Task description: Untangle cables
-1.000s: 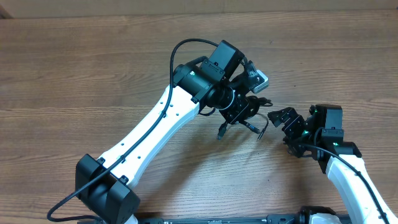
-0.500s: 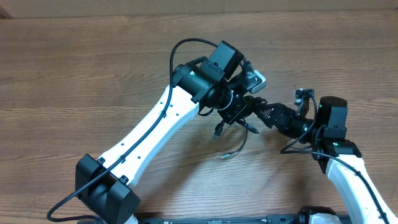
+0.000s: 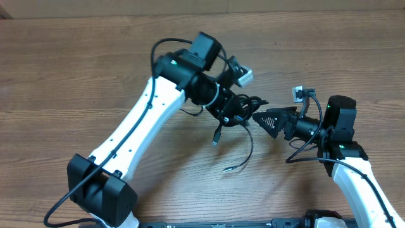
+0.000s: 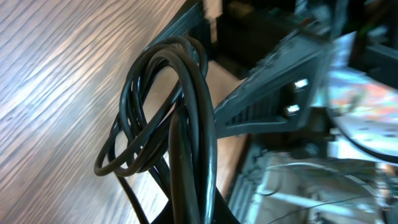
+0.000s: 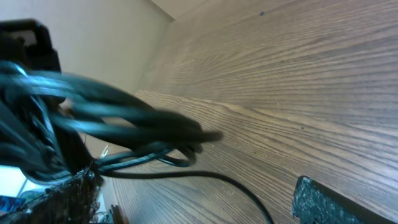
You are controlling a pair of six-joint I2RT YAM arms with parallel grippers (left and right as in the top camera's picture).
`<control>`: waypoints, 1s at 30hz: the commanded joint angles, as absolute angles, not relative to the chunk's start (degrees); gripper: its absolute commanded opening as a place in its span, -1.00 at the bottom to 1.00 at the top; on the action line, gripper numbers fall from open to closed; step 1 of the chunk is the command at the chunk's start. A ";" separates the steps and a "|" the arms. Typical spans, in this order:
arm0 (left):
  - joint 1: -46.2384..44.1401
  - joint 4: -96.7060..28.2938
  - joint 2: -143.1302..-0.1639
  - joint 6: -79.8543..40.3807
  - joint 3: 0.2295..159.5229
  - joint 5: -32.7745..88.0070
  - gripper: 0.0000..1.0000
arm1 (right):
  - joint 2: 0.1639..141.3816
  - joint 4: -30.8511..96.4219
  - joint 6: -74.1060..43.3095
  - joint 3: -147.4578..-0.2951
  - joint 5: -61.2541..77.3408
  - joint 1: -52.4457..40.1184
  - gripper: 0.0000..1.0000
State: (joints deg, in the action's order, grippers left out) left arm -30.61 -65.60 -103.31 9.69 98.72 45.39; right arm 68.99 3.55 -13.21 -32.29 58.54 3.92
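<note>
**Catch one loop, then pull slowly**

My left claw [image 3: 235,111] is squeezed tight on the cables [image 3: 245,102]. It holds the black bunch up off the surface [image 3: 76,76]. In my left wrist view the loops [image 4: 180,106] curl up right in front of me, all piled on each other.

My right claw [image 3: 263,120] is just beside the bunch, on its right side. Its two fingers are wide apart and there is nothing in them. In my right wrist view the bunch sticks out across the gap between those fingers.

I think my job now is to catch just one loop, not the whole bunch. If I bite all the loops at once, the knot may only get tighter. So I should slide my right claw in at the outside of the bunch, close on one thin cord, and pull away from the bunch slowly. My left claw must hold firm while I pull. If the cord gets stuck, I should stop and try another loop.

A loose strand [image 3: 245,155] hangs below the bunch. I cannot tell if its end touches the surface. It could snag, so I should watch it.

Under the bunch the surface is brown wood with long lines in it. Far past the bunch, where the wood ends, I see something pale, a wall [image 5: 106,37] I think.
</note>
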 commanded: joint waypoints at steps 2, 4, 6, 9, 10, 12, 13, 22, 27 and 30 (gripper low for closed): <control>-28.86 -65.14 -103.02 13.21 99.48 58.15 -0.91 | 68.79 3.01 -7.70 -33.06 61.93 3.92 1.00; -28.58 -65.04 -103.02 13.10 99.48 58.13 -0.92 | 68.79 2.00 -6.42 -33.06 65.10 3.92 0.94; -28.45 -64.95 -103.02 13.10 99.48 58.15 -0.92 | 68.79 -1.23 -5.41 -33.06 71.90 3.92 0.92; -28.42 -64.42 -103.02 13.08 99.48 59.00 -0.92 | 68.79 -8.73 -5.50 -33.06 81.41 3.92 0.91; -28.42 -64.20 -103.02 13.10 99.48 59.96 -0.92 | 68.79 -11.16 -5.52 -33.06 83.66 3.92 0.93; -28.42 -63.61 -103.02 13.08 99.48 61.82 -0.92 | 68.79 -13.98 -5.93 -33.06 84.99 3.92 0.94; -28.42 -63.35 -103.02 13.10 99.48 62.65 -0.92 | 68.79 -14.55 -5.93 -33.06 84.99 3.92 0.95; -28.42 -63.16 -103.02 13.08 99.48 66.52 -0.92 | 68.79 -15.25 -5.91 -33.06 85.01 3.92 0.93; -28.42 -63.16 -103.02 13.08 99.48 62.67 -0.92 | 68.79 -15.40 -5.91 -33.06 85.21 3.92 0.04; -28.42 -63.13 -103.02 13.08 99.48 58.48 -0.91 | 68.79 -15.40 -5.91 -33.06 85.86 3.92 -0.62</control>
